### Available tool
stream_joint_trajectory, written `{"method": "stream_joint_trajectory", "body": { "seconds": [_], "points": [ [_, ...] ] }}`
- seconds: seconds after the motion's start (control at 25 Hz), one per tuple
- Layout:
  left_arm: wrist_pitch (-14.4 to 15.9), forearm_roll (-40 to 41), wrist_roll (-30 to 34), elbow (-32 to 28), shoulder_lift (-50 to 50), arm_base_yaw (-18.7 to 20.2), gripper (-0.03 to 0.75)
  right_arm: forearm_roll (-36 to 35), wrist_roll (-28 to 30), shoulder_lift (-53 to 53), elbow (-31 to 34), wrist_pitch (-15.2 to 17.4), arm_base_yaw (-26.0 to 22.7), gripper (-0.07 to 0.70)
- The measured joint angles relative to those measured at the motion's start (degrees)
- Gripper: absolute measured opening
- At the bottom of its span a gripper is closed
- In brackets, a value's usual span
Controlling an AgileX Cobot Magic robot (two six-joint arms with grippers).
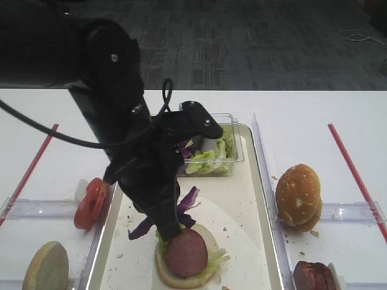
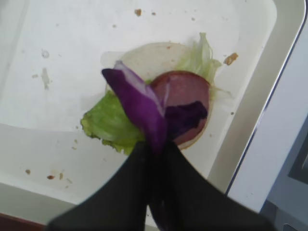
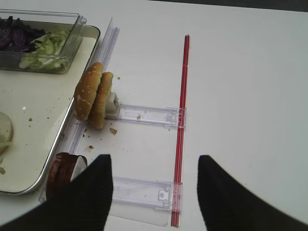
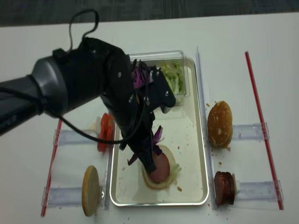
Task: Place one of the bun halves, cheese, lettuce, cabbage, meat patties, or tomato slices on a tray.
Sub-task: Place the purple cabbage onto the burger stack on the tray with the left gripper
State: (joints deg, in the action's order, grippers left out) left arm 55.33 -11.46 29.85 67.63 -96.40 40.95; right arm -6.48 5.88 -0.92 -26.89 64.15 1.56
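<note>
Now the left gripper is clenched on a purple cabbage strip, just above the meat patty and lettuce on the tray. The right gripper hangs released over the table.

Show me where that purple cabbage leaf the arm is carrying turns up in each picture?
Exterior high: cabbage leaf, lower centre, above the meat patty.
Right wrist: held leaf not in it.
Left wrist: centre, pinched in the left gripper.
Exterior high (realsense): lower centre.
Shared landmark: the tray.
</note>
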Motion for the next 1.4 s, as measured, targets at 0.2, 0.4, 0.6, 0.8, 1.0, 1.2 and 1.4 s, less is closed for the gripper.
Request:
{"method": "stream_joint_trajectory", "body": {
  "seconds": [0.2, 0.4, 0.6, 0.8, 1.0, 1.2, 1.4],
  "points": [
    [2.36, 0.52, -0.61, 4.87, -4.77, 1.79, 0.071, 0.1, 0.0, 0.0, 0.0, 0.0, 0.0, 0.405],
    [2.62, 0.52, -2.03, 5.73, -7.34, 1.84, 0.071, 0.1, 0.0, 0.0, 0.0, 0.0, 0.0, 0.405],
    [1.4, 0.1, -3.0, 5.94, -9.43, 2.51, 0.071, 0.1, 0.0, 0.0, 0.0, 0.0, 0.0, 0.405],
    [0.55, -0.13, -4.48, 6.49, -10.84, 2.98, 0.071, 0.1, -0.1, 0.0, 0.0, 0.0, 0.0, 0.405],
    [0.44, -0.8, -5.93, 6.49, -12.41, 2.98, 0.071, 0.1, -0.22, 0.0, 0.0, 0.0, 0.0, 0.405],
    [0.68, -0.89, -6.81, 6.54, -12.55, 2.98, 0.071, 0.1, -0.22, 0.0, 0.0, 0.0, 0.0, 0.405],
    [1.39, -0.89, -8.04, 6.54, -12.55, 2.98, 0.071, 0.1, -0.22, 0.0, 0.0, 0.0, 0.0, 0.405]
  ]
}}
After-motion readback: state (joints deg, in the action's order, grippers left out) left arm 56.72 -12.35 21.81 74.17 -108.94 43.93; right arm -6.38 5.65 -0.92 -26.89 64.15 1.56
